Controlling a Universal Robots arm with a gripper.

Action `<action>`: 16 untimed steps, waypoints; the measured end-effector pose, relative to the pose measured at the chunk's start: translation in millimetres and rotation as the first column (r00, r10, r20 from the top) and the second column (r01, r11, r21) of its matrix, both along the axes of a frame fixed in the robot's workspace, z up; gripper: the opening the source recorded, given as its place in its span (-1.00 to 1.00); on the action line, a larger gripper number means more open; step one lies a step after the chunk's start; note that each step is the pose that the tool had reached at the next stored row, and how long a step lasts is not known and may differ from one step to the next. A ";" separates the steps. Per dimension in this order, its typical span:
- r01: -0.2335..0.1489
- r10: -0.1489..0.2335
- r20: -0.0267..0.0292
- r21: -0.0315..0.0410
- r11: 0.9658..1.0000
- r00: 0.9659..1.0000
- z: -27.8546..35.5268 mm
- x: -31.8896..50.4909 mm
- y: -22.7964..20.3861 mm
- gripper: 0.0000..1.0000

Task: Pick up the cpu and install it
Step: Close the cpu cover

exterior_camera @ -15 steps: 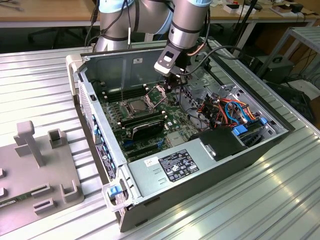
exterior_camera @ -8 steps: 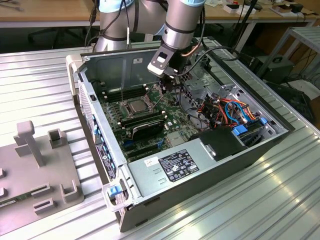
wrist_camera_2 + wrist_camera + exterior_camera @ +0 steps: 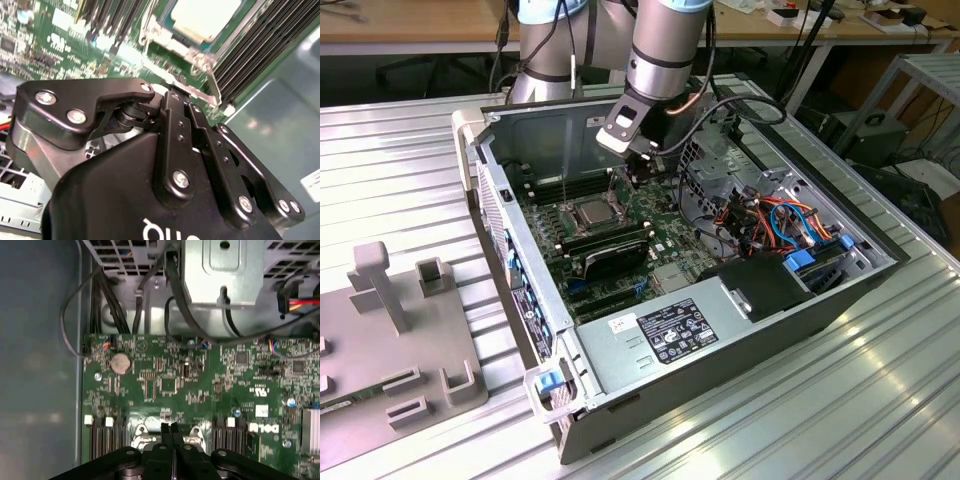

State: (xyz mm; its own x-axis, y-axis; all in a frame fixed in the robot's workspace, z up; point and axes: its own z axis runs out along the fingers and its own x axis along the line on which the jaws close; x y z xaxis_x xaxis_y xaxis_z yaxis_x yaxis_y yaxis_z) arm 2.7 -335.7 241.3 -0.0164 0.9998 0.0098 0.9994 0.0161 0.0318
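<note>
The cpu (image 3: 591, 212) is a small silver-grey square lying flat in its socket on the green motherboard (image 3: 665, 235) inside the open computer case (image 3: 740, 350). In the second wrist view the cpu (image 3: 205, 17) shows its pale metal face inside the hinged metal frame (image 3: 200, 60). My gripper (image 3: 642, 178) hangs above the board, a little to the exterior view's right of the socket and higher than it. Its black fingers (image 3: 176, 432) are pressed together with nothing between them. In the second wrist view the gripper (image 3: 181, 98) points toward the socket frame's edge.
Long black memory sticks (image 3: 605, 245) lie beside the socket. A power supply (image 3: 675, 328) fills the case's near end, and coloured cables (image 3: 775, 215) and a drive cage (image 3: 222, 275) crowd its right side. A grey fixture plate (image 3: 390, 340) stands on the ribbed table. A coin battery (image 3: 120, 362) sits on the board.
</note>
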 end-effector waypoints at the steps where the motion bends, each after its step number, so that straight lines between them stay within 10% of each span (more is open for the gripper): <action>1: 0.000 0.000 0.001 0.000 1.000 1.000 0.0 -5.3 0.1 -0.79; 16: 0.000 0.000 0.002 0.000 1.000 1.000 -0.7 -23.3 0.2 -0.79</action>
State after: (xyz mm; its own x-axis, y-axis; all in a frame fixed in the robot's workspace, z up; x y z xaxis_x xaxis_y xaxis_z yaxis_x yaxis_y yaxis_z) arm -20.6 -335.5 240.6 -0.0164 0.9998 0.0097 0.9993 0.0160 0.0336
